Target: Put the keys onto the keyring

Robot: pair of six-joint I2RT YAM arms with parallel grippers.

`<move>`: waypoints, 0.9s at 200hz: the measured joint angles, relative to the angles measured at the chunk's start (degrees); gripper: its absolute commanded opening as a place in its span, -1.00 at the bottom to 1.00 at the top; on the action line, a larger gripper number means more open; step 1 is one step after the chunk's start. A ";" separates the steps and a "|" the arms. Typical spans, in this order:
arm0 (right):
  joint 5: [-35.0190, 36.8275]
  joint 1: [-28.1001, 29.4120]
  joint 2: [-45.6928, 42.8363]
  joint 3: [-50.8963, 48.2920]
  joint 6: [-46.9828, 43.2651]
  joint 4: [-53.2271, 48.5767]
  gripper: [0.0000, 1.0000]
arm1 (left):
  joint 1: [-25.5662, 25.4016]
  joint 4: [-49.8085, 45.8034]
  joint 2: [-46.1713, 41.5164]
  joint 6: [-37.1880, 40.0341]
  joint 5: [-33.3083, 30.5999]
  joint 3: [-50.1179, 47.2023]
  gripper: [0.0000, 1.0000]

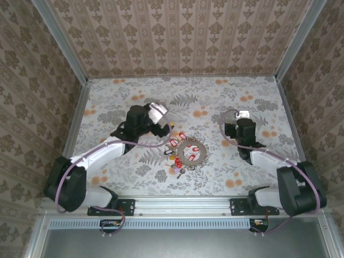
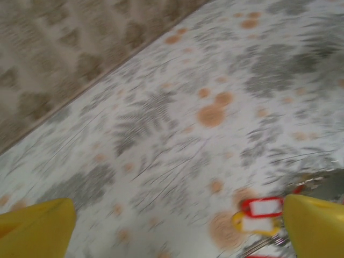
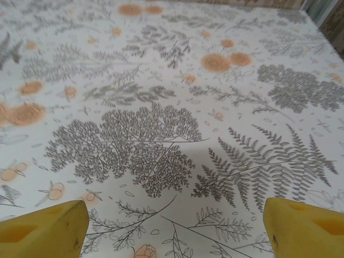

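A: Several keys (image 1: 173,144) lie in a loose cluster around the keyring (image 1: 192,152), near the middle of the table (image 1: 118,97), between the two arms. How much is done, in your opinion?

B: Difficult to say. A few red heads overlap the keyring on its left side and its open centre, but from above they are too small. I cannot tell if any is really threaded on it. Some darker small pieces lie just in front of the keyring, apart from it, so I judge that work remains.

A: And the grippers?

B: The left gripper (image 2: 177,231) is spread wide with nothing between its fingers. It hangs just beside the cluster. A red tag (image 2: 263,206) and a yellow tag (image 2: 250,223) lie close to one finger. The right gripper (image 3: 174,226) is also spread wide and empty, over bare table, well apart from the keyring.

A: So no key is in hand now.

B: Correct. Next, I think, the left arm will draw back to rest at the left.
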 measured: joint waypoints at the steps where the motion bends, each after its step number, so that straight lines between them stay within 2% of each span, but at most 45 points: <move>1: -0.02 -0.02 0.39 0.00 -0.15 0.31 0.71 | 0.15 0.02 -0.17 -0.09 -0.20 -0.17 1.00; 43: -3.08 -0.72 9.07 1.07 -4.72 8.63 0.67 | 11.23 2.78 -9.64 -4.42 -7.87 -7.96 1.00; 74: -7.74 -4.61 9.33 -1.16 -4.90 16.96 0.67 | 17.53 3.50 -14.16 -6.62 -10.99 -12.70 1.00; 84: -9.55 -5.95 9.75 -3.89 -4.61 22.36 0.80 | 19.06 3.48 -15.08 -7.08 -11.58 -13.99 1.00; 97: -10.38 -6.95 11.47 -6.62 -3.93 26.80 0.99 | 20.68 3.54 -15.65 -7.45 -12.17 -15.30 1.00; 141: -10.88 -8.00 12.61 -4.57 -2.40 26.21 0.99 | 24.61 6.62 -14.82 -8.44 -12.74 -19.12 1.00; 180: -10.91 -8.24 12.61 -4.24 -1.70 26.62 0.99 | 25.77 14.84 -7.13 -8.20 -9.86 -20.87 1.00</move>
